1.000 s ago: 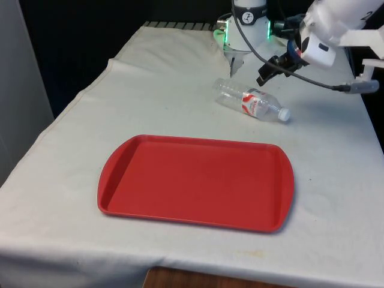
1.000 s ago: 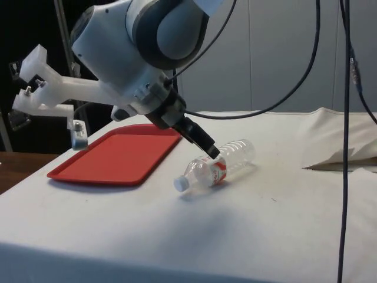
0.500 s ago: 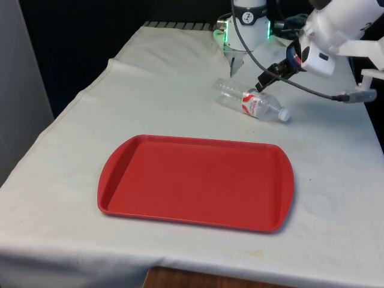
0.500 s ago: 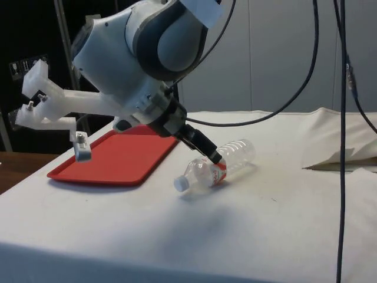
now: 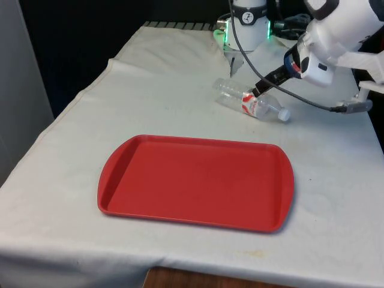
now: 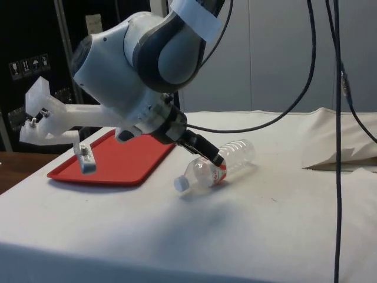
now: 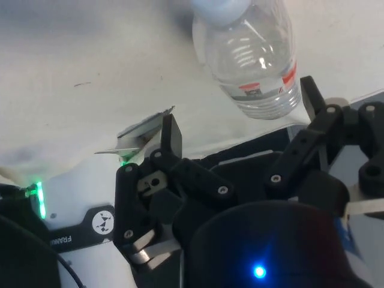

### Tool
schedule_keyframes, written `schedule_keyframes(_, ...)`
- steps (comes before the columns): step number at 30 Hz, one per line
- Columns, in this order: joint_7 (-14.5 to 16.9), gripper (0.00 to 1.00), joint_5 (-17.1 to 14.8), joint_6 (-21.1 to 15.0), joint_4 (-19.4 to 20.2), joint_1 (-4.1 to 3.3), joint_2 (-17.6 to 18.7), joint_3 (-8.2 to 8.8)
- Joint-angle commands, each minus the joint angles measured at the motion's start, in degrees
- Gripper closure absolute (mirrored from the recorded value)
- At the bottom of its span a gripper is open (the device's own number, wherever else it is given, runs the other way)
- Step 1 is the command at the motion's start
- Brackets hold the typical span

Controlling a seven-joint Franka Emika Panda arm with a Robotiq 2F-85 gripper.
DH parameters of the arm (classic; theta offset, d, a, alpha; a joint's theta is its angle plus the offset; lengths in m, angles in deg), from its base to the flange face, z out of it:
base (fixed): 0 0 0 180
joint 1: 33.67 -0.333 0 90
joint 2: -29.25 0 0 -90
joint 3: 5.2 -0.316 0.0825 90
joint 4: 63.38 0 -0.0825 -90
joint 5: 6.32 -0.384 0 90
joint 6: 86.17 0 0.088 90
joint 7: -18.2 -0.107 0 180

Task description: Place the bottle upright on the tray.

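**End effector at the bottle's label, grip not yet confirmed**

The clear plastic water bottle with a red-and-white label and white cap (image 5: 252, 102) lies on its side on the white-clothed bench (image 5: 168, 102), at the far right in the front view, well apart from the red rectangular plastic tray (image 5: 197, 182) that sits nearer the camera with nothing on it. Its cap points toward the front view's right. The black two-finger end effector (image 5: 259, 90) comes in at a slant and meets the bottle at its labelled middle; in the side view its tip (image 6: 215, 160) sits right at the label of the bottle (image 6: 217, 166). The wrist view shows the fingers (image 7: 171, 137) spread apart, with the bottle (image 7: 252, 55) lying beyond their tips rather than between them, so I read the end effector as open and holding nothing.

Risks from here, as I judge them:

- The bottle is round and light. A push from one finger before the other is in place could roll it along the cloth, away from the grasp.
- The thin plastic may buckle or slip if squeezed on the smooth label.
- A hold near the middle leaves the bottle to be turned from lying to standing. If it pivots between the fingers, it may land tilted on the tray and topple.
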Motion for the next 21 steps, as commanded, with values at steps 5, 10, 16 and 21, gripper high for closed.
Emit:
schedule_keyframes(5,0.92,0.0,1.09,2.01,-1.15,-0.4,1.38,0.11)
schedule_keyframes(10,1.49,0.0,1.78,3.44,-2.06,-0.57,2.35,0.11)
schedule_keyframes(16,1.89,0.0,2.75,4.76,-3.04,-0.46,3.44,-0.06)
schedule_keyframes(21,2.41,0.0,4.41,7.51,-4.81,-1.03,5.33,0.06)
